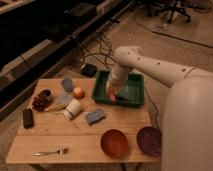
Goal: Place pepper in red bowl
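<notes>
My gripper (112, 94) hangs from the white arm over the front left part of the green tray (131, 90). A small red-orange pepper (113, 98) sits at its tips, and the fingers look shut on it, just above the tray's front rim. The red bowl (114, 142), bright orange-red and glossy inside, stands on the wooden table (60, 135) near the front edge, well below the gripper in the view. It holds nothing.
A darker maroon bowl (150, 140) stands right of the red bowl. A grey-blue sponge (95, 116), white cup (73, 109), orange fruit (78, 92), dark dish (40, 100), black block (28, 118) and fork (50, 151) lie on the table's left half.
</notes>
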Controlling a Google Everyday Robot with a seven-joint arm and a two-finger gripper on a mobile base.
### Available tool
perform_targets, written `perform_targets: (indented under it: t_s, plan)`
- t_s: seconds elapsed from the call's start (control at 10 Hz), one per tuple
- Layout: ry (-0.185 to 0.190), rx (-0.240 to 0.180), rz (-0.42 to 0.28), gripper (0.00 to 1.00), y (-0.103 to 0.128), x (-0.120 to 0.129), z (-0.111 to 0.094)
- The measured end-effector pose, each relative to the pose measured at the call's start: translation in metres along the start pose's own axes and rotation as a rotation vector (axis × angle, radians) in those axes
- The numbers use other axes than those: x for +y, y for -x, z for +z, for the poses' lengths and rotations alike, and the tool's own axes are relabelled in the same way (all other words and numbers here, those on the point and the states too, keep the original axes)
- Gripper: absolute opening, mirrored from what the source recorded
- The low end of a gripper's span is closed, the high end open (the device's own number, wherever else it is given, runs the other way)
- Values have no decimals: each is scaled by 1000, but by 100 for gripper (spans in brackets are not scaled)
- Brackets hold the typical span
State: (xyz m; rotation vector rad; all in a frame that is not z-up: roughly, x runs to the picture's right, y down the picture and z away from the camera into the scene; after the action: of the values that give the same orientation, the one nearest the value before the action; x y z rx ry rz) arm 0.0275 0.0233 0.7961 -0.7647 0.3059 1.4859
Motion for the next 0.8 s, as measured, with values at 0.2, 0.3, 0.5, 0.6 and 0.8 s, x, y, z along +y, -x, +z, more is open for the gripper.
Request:
perform_targets:
  t_s: [0.2, 0.3, 0.5, 0.6, 0.8]
  plan:
    - [-4, 22, -17, 0, -15, 10, 1]
    - [-6, 23, -14, 0, -15, 8, 1]
    - [-6, 22, -13, 0, -15, 7, 0]
    - [-4, 26, -19, 0, -17, 10, 2]
    - [15, 10, -84, 0, -35, 17, 2]
